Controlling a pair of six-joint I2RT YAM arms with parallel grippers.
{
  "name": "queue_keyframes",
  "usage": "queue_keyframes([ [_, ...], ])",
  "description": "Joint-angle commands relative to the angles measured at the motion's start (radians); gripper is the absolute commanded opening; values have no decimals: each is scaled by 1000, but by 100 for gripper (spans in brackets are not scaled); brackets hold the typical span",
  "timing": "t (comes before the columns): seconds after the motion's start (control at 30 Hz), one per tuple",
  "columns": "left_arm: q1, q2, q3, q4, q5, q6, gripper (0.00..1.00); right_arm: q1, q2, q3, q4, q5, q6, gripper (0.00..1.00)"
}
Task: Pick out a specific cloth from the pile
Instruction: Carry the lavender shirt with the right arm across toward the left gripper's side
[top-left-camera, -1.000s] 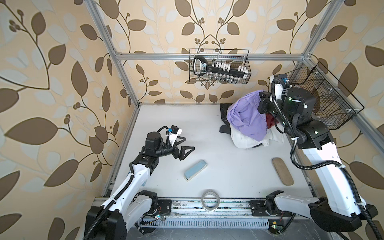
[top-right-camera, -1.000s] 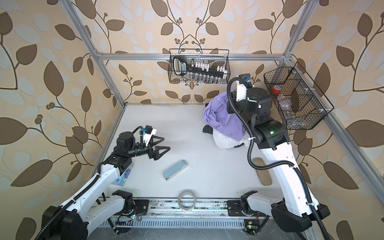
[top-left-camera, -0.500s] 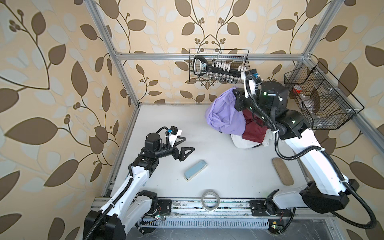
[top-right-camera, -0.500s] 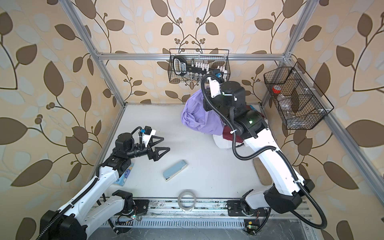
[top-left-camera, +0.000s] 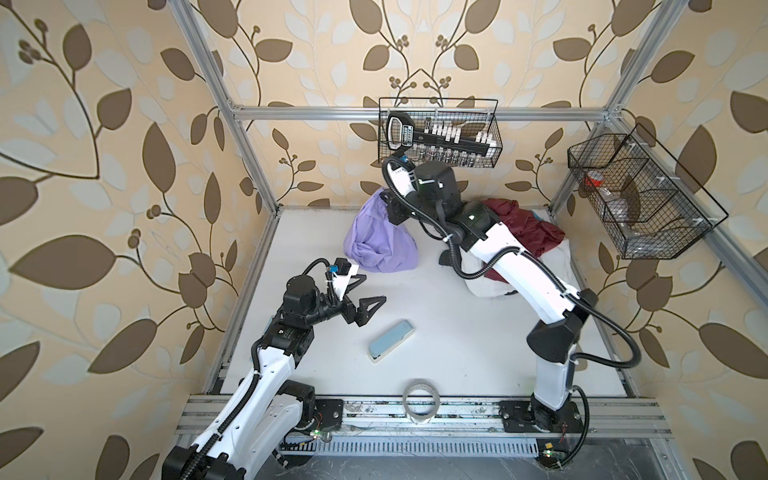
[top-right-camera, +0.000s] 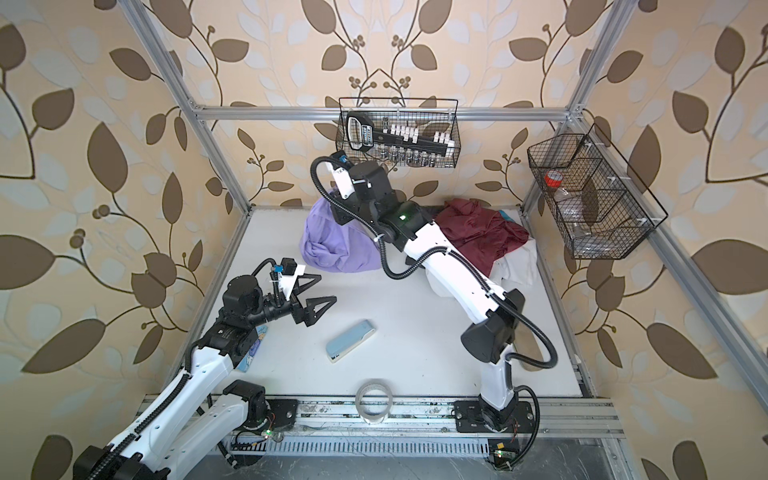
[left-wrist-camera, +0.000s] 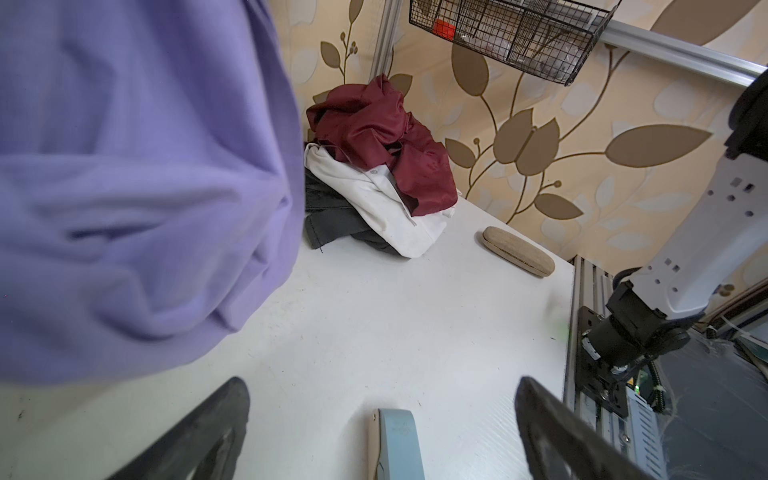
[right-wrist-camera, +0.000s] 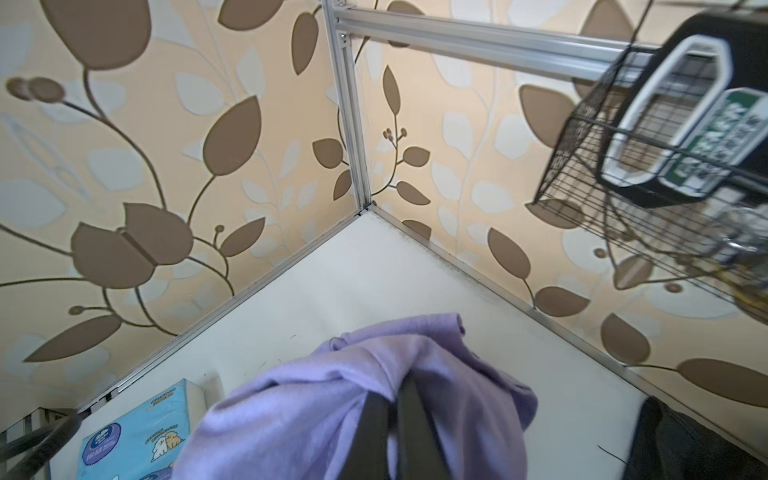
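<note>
The lavender cloth (top-left-camera: 380, 241) (top-right-camera: 336, 245) hangs bunched from my right gripper (right-wrist-camera: 392, 399), which is shut on its upper folds. It hangs over the back middle of the table, to the left of the pile and apart from it. The cloth fills the left side of the left wrist view (left-wrist-camera: 124, 187). The pile (top-left-camera: 523, 230) (top-right-camera: 478, 237) lies in the back right corner: maroon cloth (left-wrist-camera: 386, 141) on top, white cloth (left-wrist-camera: 374, 195) and black cloth (left-wrist-camera: 332, 220) beneath. My left gripper (top-left-camera: 372, 288) (top-right-camera: 326, 287) (left-wrist-camera: 380, 386) is open and empty, just in front of the hanging cloth.
A light-blue box (top-left-camera: 392, 340) (left-wrist-camera: 397, 440) lies mid-table near the left gripper. A tape roll (top-left-camera: 421, 402) sits at the front rail. There is a tan oblong pad (left-wrist-camera: 517, 250) near the right edge and a tissue pack (right-wrist-camera: 137, 432) by the left wall. Wire baskets (top-left-camera: 440, 137) (top-left-camera: 640, 199) hang on the back and right walls.
My right arm swung left, carrying the lavender cloth off the pile to the back middle and uncovering the maroon cloth. The left arm barely moved.
</note>
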Motion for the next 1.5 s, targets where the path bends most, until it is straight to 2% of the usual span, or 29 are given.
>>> queue_keyframes([
  [0.0, -11, 4, 10, 34, -33, 27, 99, 6, 75, 88, 38, -80, 27, 0],
  [0.13, -11, 10, 14, 26, -42, 32, 99, -1, 141, 45, 57, -86, 16, 0],
  [0.43, -11, 20, 21, 12, -54, 37, 99, -79, 265, -189, 148, -292, 100, 0],
  [0.5, -11, 20, 21, 10, -53, 37, 99, -92, 296, -213, 148, -299, 103, 9],
  [0.6, -11, 22, 24, 9, -52, 37, 99, -101, 340, -236, 149, -298, 111, 16],
  [0.77, -12, 19, 21, 6, -53, 40, 99, -105, 403, -274, 145, -346, 136, 42],
  [0.93, -12, 17, 21, 6, -53, 39, 99, -87, 420, -337, 177, -398, 165, 51],
  [1.07, -14, 14, 22, 6, -55, 37, 99, -63, 447, -340, 210, -420, 192, 50],
  [1.2, -15, 12, 22, 9, -56, 34, 99, -43, 528, -248, 208, -463, 251, 32],
  [1.27, -17, 11, 22, 10, -57, 33, 99, -42, 576, -186, 210, -483, 296, 27],
  [1.47, -18, 13, 24, 10, -66, 32, 99, -33, 690, -34, 324, -546, 456, 24],
])
